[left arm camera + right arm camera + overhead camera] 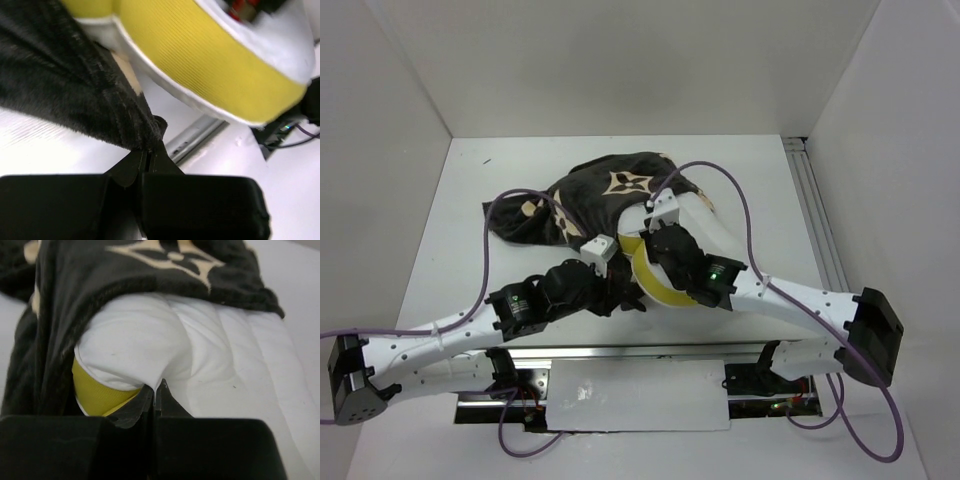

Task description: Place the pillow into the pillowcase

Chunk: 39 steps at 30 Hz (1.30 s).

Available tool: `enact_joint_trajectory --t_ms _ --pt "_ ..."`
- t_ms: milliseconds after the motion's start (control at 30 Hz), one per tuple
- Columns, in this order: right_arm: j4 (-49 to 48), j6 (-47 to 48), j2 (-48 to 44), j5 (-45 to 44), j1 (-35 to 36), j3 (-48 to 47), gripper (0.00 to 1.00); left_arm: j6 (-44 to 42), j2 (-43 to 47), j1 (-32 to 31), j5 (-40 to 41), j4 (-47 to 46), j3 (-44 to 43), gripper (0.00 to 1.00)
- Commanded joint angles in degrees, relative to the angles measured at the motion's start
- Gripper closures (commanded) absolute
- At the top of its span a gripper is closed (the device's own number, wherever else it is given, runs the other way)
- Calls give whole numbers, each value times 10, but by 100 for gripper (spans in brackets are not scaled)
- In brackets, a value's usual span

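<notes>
Pillowcase [65,85] hem risking slipping free, lower centre.
Left gripper [150,151] is clenching a thin fold; right gripper [157,389] is pinching the pillow [145,340], so pushing may be tugging it loose.

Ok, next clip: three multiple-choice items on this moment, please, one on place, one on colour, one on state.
1. The pillow lies: A) fully uncovered; B) partly inside the pillowcase; C) fully hidden.
2. The pillow's edge band is: A) red; B) yellow; C) blue.
3. The left gripper is: A) wide open; B) shut on a cable; C) shut on the pillowcase.
Key: B, its white end pokes out of the dark fabric; B, a yellow strip shows in both wrist views; C, its tips pinch the plush edge.
</notes>
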<state>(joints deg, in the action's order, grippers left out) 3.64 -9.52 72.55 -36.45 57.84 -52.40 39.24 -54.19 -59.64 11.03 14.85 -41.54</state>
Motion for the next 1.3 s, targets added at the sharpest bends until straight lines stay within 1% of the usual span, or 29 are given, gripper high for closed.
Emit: enact_joint_trajectory --t_ms 0,33,100,167,233,267,367,433,467,500,600,633,667,700,733,767,800,867,900,933,1000,1033,1067,1100,1133,1167,1200,1233,1267 --pt "-238 29 -32 -67 -14 -11 100 -9 7 -32 -114 -57 -37 100" --pt "-250 34 -32 -56 -14 -3 100 -9 7 -37 -136 -57 -45 100" --pt "-260 35 -23 -41 -9 14 100 -21 7 -37 -147 -62 -57 100" --pt "-252 7 8 -33 -2 36 100 -26 15 -37 -166 -73 -69 100" --pt "-252 -20 60 -24 4 54 100 -31 24 -37 -190 -85 -69 100" --pt "-252 -34 78 -24 11 59 100 -36 30 -37 -217 -91 -74 100" --pt "-246 -73 141 -18 17 67 100 -36 22 -43 -263 -103 -81 100" --pt "-246 -80 163 -18 17 67 100 -36 12 -54 -269 -95 -81 100" --pt "-233 -90 170 -18 17 67 100 -36 7 -67 -255 -85 -89 100" --pt "-225 -96 170 -26 17 62 100 -36 1 -67 -238 -76 -96 100" --pt "-192 -111 146 -26 17 62 100 -36 -14 -73 -232 -41 -107 100" --pt "-174 -122 133 -26 10 62 84 -36 -23 -73 -225 -31 -113 100" --pt "-141 -137 106 -11 10 62 70 -36 -23 -73 -218 -13 -119 88" --pt "-126 -144 90 5 -5 62 56 -36 -30 -73 -197 -7 -119 80" --pt "-112 -150 74 44 -13 68 42 -36 -37 -73 -183 1 -124 75" --pt "-90 -155 43 61 -21 68 39 -36 -37 -73 -169 10 -133 66" --pt "-80 -164 27 74 -35 76 35 -36 -45 -73 -144 31 -140 63" --pt "-45 -175 -16 103 -55 82 33 -36 -57 -73 -123 45 -156 55" --pt "-36 -175 -28 112 -76 82 26 -31 -57 -73 -110 51 -156 50" --pt "-25 -175 -40 127 -88 82 26 -31 -64 -73 -93 62 -165 40" --pt "-6 -151 -70 135 -110 82 26 -31 -73 -73 -79 82 -186 17" --pt "2 -151 -78 135 -133 82 25 -31 -83 -73 -59 99 -194 0" --pt "8 -151 -84 135 -146 82 23 -31 -89 -73 -41 112 -204 0" --pt "24 -151 -90 135 -176 82 23 -31 -105 -73 4 125 -229 0" --pt "32 -151 -98 144 -192 82 23 -31 -117 -73 27 139 -246 0" --pt "37 -151 -98 172 -209 75 22 -31 -132 -73 50 156 -264 0" --pt "44 -136 -105 192 -224 75 19 -31 -149 -60 71 190 -304 0" --pt "44 -127 -115 216 -248 75 18 -37 -186 -51 94 205 -323 0" --pt "44 -115 -121 274 -258 75 15 -37 -205 -39 95 216 -341 0"
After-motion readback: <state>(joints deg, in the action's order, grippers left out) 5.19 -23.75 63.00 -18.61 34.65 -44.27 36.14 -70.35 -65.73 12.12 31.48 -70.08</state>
